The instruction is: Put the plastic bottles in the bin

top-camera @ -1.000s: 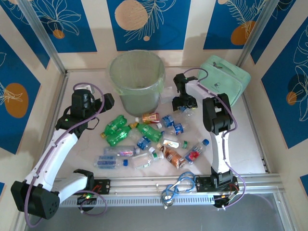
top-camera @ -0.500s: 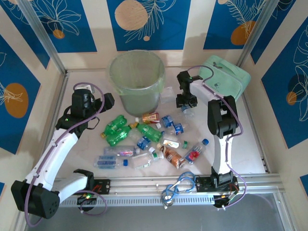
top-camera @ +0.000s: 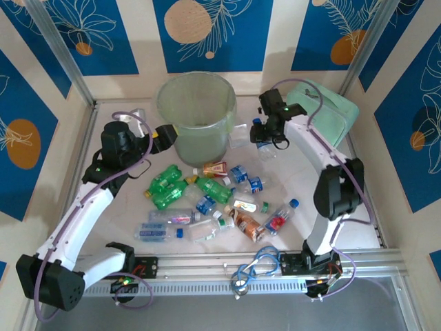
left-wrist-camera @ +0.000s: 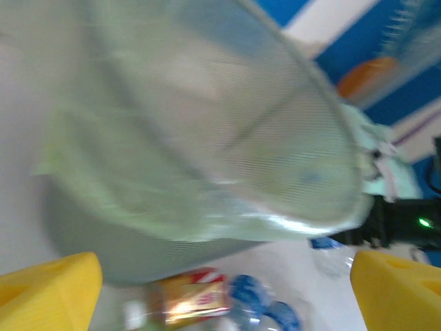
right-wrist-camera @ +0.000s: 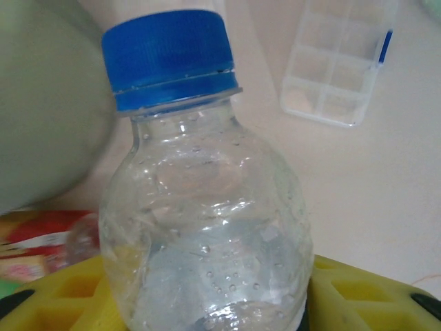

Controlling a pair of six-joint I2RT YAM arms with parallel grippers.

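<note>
my right claw (top-camera: 266, 131) is pinched on a clear bottle (right-wrist-camera: 207, 207), its yellow pads (right-wrist-camera: 62, 303) pressed against the upper body on both sides. the bottle's long axis runs across the claw, and the blue cap (right-wrist-camera: 169, 58) sticks out on one side. this claw hangs on the right side of the bin (top-camera: 200, 141), near its wall and not touching it. the coming move turns on that: the bin's mouth lies to the claw's left, so i judge the bottle has to travel leftward and clear the rim before i let go. i can't tell from these views whether it is already higher than the rim.

a clear compartment box (right-wrist-camera: 337, 69) lies on the desk (top-camera: 358, 207) between the bin and the claw, low enough that i don't expect trouble from it. the mint soft case (top-camera: 331, 114) sits further to the bin's right, behind my right arm.

my left claw (top-camera: 164, 134) is spread wide with nothing in it, just beside the bin's left wall, so it could get in the way of a drop. the rest of the plastic bottles (top-camera: 207, 196) lie scattered on the desk in front of the bin, a red-labelled bottle (top-camera: 217, 167) closest to its base. the left arm is nearer to most of them.
</note>
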